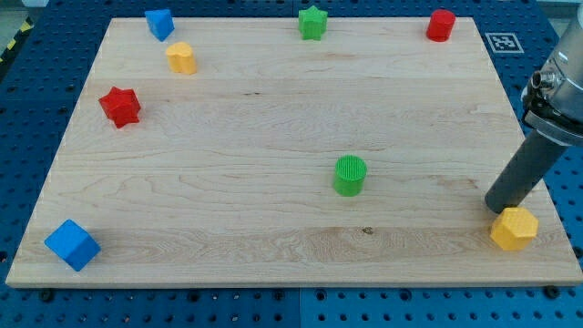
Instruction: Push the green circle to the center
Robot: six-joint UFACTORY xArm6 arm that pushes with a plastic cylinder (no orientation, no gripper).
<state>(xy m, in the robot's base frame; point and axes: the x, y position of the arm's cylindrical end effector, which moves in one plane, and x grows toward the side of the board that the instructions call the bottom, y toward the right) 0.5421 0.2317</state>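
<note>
The green circle point(350, 175) is a ribbed green cylinder standing on the wooden board point(273, 118), a little right of the middle and below it. My tip point(499, 209) is at the view's lower right, far to the right of the green circle. The tip sits just above and left of a yellow hexagon block point(514, 229), very close to it or touching it.
A green star point(312, 23) and a red cylinder point(441, 25) sit at the top edge. A blue block point(159, 24), a yellow hexagon point(181, 57) and a red star point(120, 106) are at the upper left. A blue cube point(72, 244) is at the bottom left corner.
</note>
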